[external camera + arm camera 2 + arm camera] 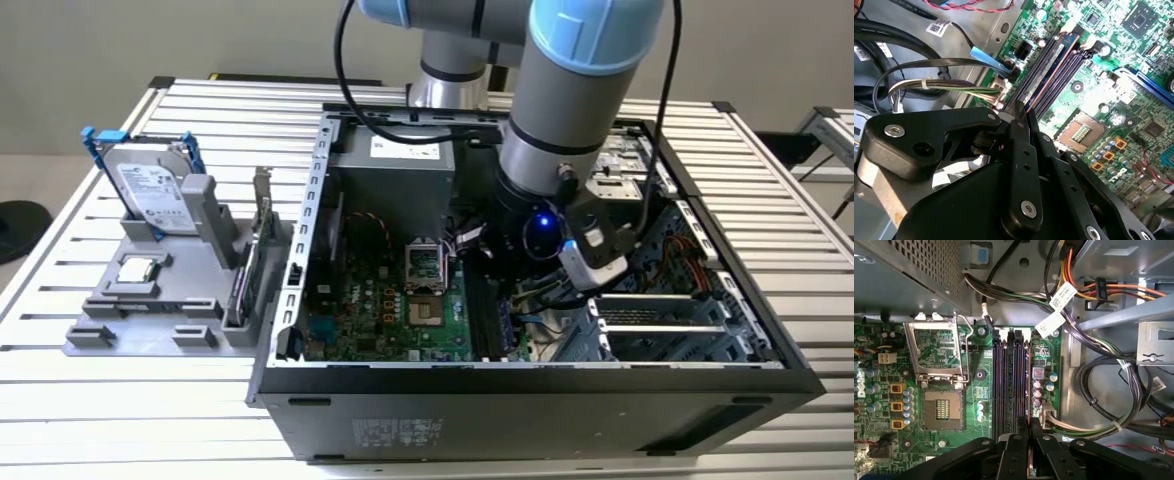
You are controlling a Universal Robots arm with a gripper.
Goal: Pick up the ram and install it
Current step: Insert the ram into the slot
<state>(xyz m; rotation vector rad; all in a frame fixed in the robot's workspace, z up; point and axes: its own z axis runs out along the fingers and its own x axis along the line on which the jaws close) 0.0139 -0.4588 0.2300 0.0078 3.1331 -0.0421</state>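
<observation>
The ram shows edge-on as a thin dark strip with a reddish edge. It stands along the outermost of the memory slots on the green motherboard. In the second wrist view the ram runs from the slot's far latch back to my fingertips. My gripper is shut on the ram's near end, with one black finger on each side of it; the gripper appears again in the second wrist view. In the exterior view my arm reaches down into the open computer case.
An empty CPU socket with its raised frame lies beside the slots. Cable bundles crowd the other side, near a drive cage. Outside the case, a grey fixture holds a hard drive, a CPU chip and an upright card.
</observation>
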